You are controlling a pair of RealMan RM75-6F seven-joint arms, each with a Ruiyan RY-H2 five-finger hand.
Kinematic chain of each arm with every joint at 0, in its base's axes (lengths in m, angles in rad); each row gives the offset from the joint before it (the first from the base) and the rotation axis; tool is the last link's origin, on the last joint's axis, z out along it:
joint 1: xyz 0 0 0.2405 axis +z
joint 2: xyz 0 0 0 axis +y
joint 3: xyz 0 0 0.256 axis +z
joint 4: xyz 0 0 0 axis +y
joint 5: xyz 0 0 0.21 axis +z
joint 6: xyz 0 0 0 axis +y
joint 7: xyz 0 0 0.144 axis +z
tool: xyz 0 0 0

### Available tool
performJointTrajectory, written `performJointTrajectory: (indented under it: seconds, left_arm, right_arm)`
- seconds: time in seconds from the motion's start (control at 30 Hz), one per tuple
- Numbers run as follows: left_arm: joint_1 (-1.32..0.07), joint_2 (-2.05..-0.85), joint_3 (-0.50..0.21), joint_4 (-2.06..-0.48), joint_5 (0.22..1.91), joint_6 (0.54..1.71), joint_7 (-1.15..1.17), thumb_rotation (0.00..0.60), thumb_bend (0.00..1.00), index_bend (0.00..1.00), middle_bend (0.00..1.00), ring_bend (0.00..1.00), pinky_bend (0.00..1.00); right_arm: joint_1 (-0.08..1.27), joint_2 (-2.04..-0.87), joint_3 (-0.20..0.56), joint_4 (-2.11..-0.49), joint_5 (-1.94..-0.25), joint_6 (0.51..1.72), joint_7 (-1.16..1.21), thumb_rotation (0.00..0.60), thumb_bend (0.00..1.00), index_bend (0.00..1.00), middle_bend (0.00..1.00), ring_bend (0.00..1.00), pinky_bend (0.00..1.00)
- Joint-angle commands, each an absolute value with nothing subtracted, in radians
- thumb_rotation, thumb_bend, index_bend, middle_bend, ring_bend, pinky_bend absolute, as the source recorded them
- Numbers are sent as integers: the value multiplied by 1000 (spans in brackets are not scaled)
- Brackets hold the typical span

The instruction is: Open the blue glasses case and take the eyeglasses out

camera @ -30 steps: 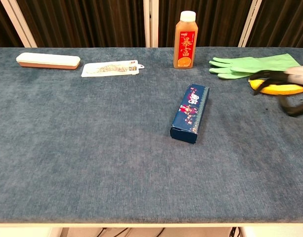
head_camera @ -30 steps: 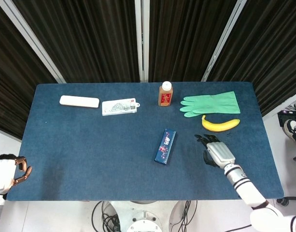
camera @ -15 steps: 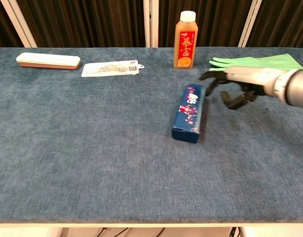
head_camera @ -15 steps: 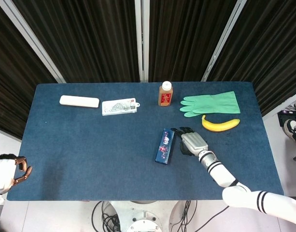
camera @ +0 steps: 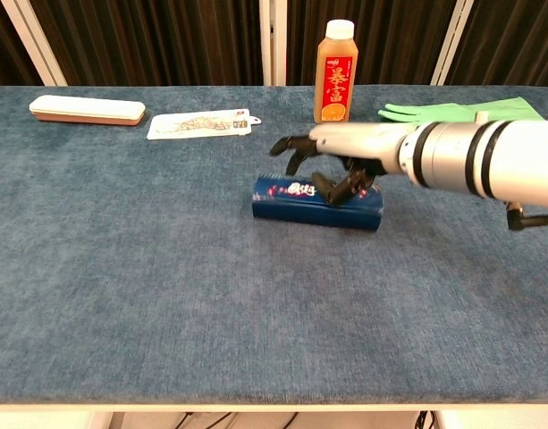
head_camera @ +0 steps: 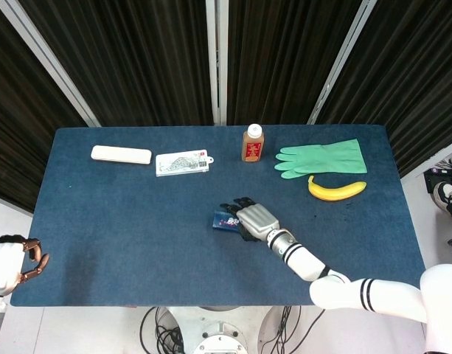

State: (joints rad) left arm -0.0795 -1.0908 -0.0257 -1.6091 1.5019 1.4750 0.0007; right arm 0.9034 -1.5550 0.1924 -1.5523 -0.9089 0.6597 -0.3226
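Blue cloth covers the table [camera: 122, 295]. At centre frame the right hand [camera: 345, 152] rests over the glasses case [camera: 296, 198], fingers curled onto its top, likely steadying it for opening. Farther back, the bottle [camera: 336, 71] and glove [camera: 461, 116] sit clear. The left hand [head_camera: 23, 264], lower left, holds nothing, fingers curled.

Dark blue felt-covered table [head_camera: 137, 221], long and rectangular, set against black pleated curtains [head_camera: 137, 59] split by pale metal uprights [head_camera: 217, 59]. White floor [head_camera: 8, 214] visible at the left and right edges, with cables [head_camera: 163, 332] and a round base below the near edge. Even, flat lighting throughout.
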Motion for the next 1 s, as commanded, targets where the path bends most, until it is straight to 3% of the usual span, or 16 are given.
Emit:
performJointTrajectory:
  seconds: [0.03,0.2,0.27,0.53,0.77,1.0]
  left_arm:
    - [-79,-1090,-25,-1609,1503,1475,-3,600,328,709,681,489,420]
    - [-80,-1088,-23,-1609,1507,1473,-4,600,327,709,681,489,420]
    - [-81,-1087,-23,-1610,1506,1473,-2,600,327,708,681,489,420]
    - [-81,-1087,-24,-1612,1503,1471,1,600,327,709,681,489,420]
    - [-82,-1086,-23,-1611,1503,1470,-3,600,327,708,681,489,420]
    - [-82,-1085,-23,-1611,1504,1469,-5,600,328,708,681,489,420]
  right_arm:
    - [903,-1540,170,-1588,-919,681,-333,600,717,0,176,0,0]
    - [866,-1520,148,-1598,-982,786,-340,600,250,0,192,0,0]
    - [863,-1517,143,-1585,-987,805,-351,600,199,1,195,0,0]
    - [926,-1527,122,-1547,-914,752,-447,600,196,66,214,0,0]
    - [958,-1544,117,-1543,-861,746,-473,600,296,91,243,0,0]
    - [966,-1535,106,-1558,-846,758,-478,600,310,91,251,0,0]
